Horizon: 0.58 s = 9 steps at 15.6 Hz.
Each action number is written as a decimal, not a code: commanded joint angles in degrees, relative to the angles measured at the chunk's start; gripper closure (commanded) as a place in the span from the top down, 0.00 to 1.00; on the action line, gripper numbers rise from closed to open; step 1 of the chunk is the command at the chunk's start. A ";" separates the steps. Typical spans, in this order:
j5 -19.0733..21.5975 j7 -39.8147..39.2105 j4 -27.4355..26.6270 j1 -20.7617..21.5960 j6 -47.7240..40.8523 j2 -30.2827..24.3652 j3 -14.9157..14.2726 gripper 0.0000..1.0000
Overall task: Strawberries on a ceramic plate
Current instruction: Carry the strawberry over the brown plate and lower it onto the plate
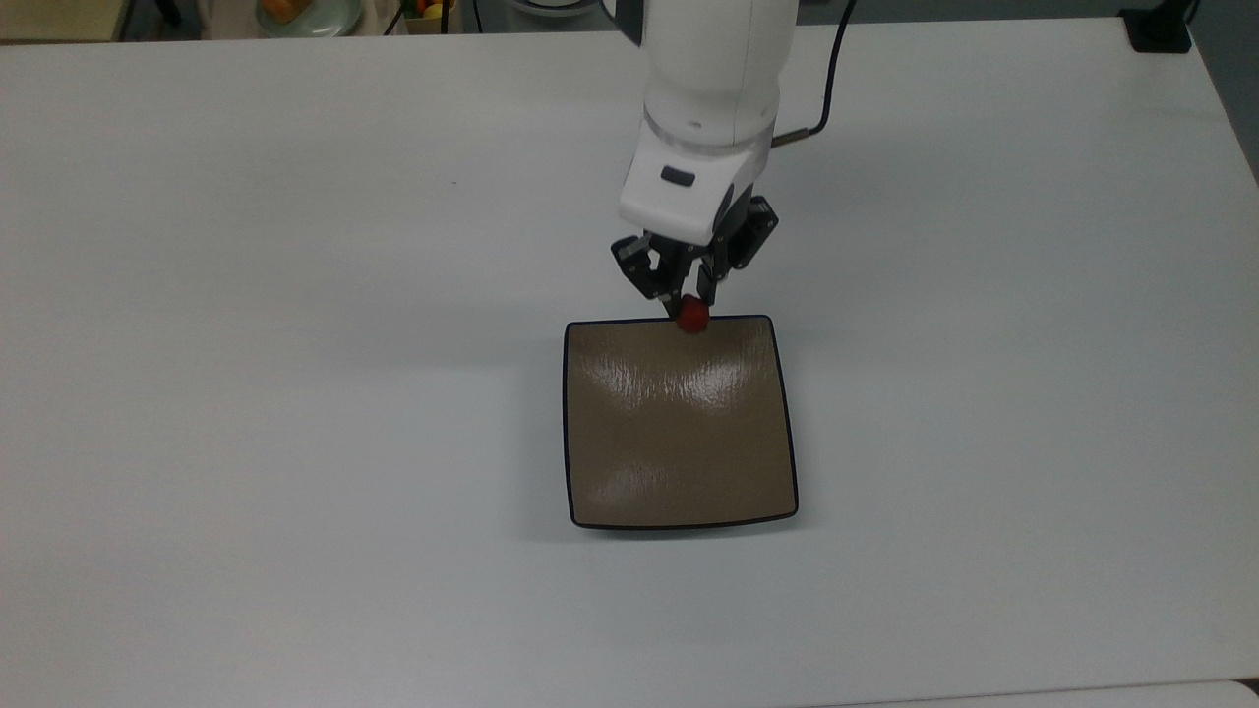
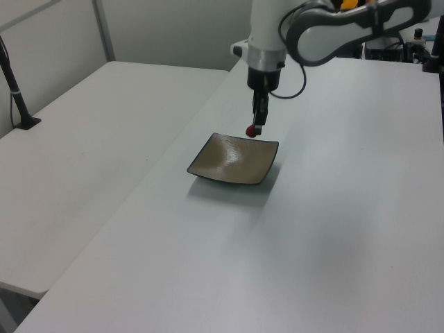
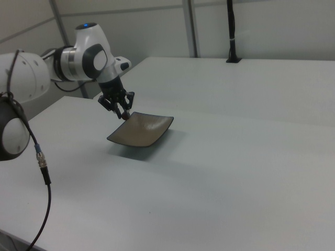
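While my white arm is reaching down over the pale grey table (image 1: 295, 393), I am holding my black two-finger gripper (image 1: 691, 307) pinched tight on the small red roundish strawberry (image 1: 693, 314), which is sitting between the fingertips and poking out just below them. In the top view the berry is lying right against the far edge of the square glossy tan-brown ceramic plate (image 1: 679, 433) with its thin dark rim and rounded corners, a little toward the top view's right of that edge's middle. In the left view the strawberry (image 2: 250, 131) is hanging in my gripper (image 2: 254, 129) clear above the plate (image 2: 232, 161), near its far edge, so it is not resting on the glaze. In the right view my gripper (image 3: 125, 115) is pointing down beside the plate's (image 3: 141, 130) corner nearest the arm; I cannot make out the berry's green end there. The plate is lying flat on the table with its dished centre bare and shining, and my gripper is touching neither the plate nor the table.
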 commanded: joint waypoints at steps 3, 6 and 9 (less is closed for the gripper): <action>0.05 -1.30 2.98 0.48 10.08 7.90 -0.29 0.01; -0.12 -1.12 2.98 0.57 13.96 10.02 -0.56 0.02; -0.12 -1.04 2.98 0.75 16.78 11.78 -1.44 0.02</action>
